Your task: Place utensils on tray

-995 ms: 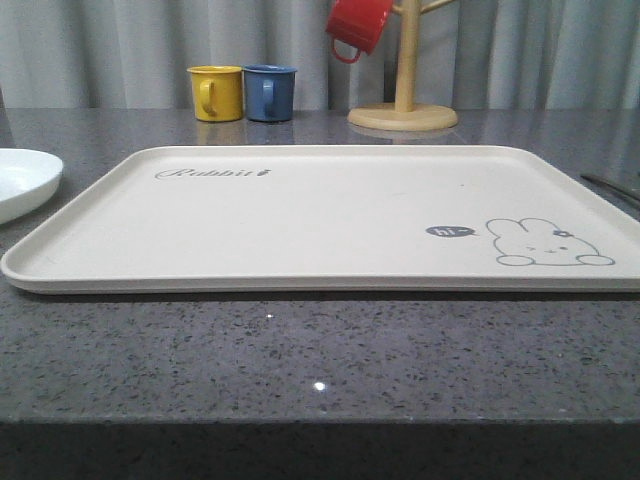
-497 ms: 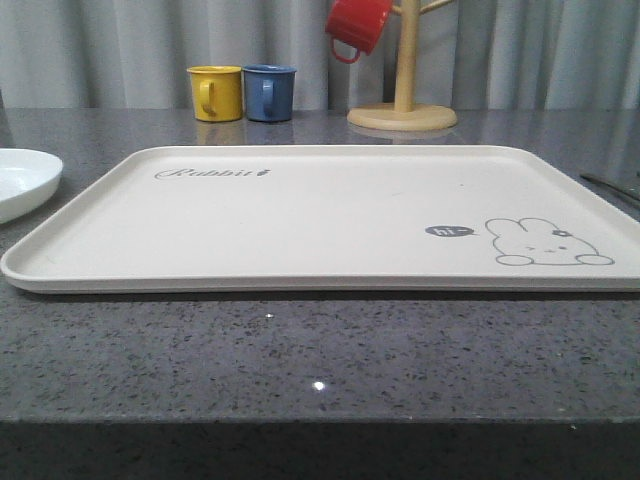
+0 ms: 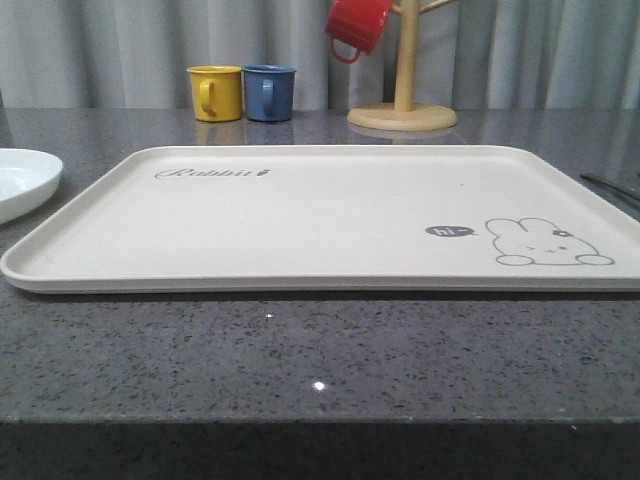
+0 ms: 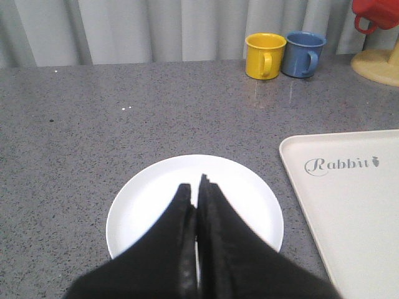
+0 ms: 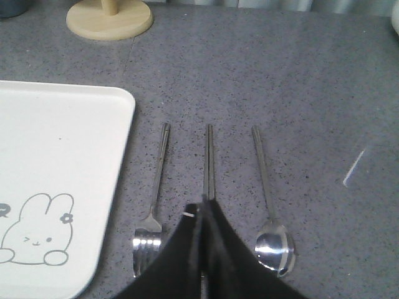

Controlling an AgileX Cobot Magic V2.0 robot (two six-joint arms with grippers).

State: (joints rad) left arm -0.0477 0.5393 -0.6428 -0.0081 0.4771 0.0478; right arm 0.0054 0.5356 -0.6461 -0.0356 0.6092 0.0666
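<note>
The cream tray [image 3: 330, 215] with the rabbit drawing lies bare in the middle of the table; its edge also shows in the wrist views [image 4: 349, 205] [image 5: 62, 143]. To the right of the tray, three utensils lie side by side on the grey counter: a fork [image 5: 154, 193], a pair of chopsticks [image 5: 209, 159] and a spoon [image 5: 269, 205]. My right gripper [image 5: 202, 208] is shut, holds nothing, and hangs over the near end of the chopsticks, hiding it. My left gripper [image 4: 196, 185] is shut and empty above the white plate [image 4: 149, 199].
The round white plate [image 3: 20, 180] sits left of the tray. A yellow mug [image 3: 216, 92] and a blue mug [image 3: 269, 92] stand at the back, beside a wooden mug tree [image 3: 403, 100] with a red mug [image 3: 357, 25]. Curtains close the far side.
</note>
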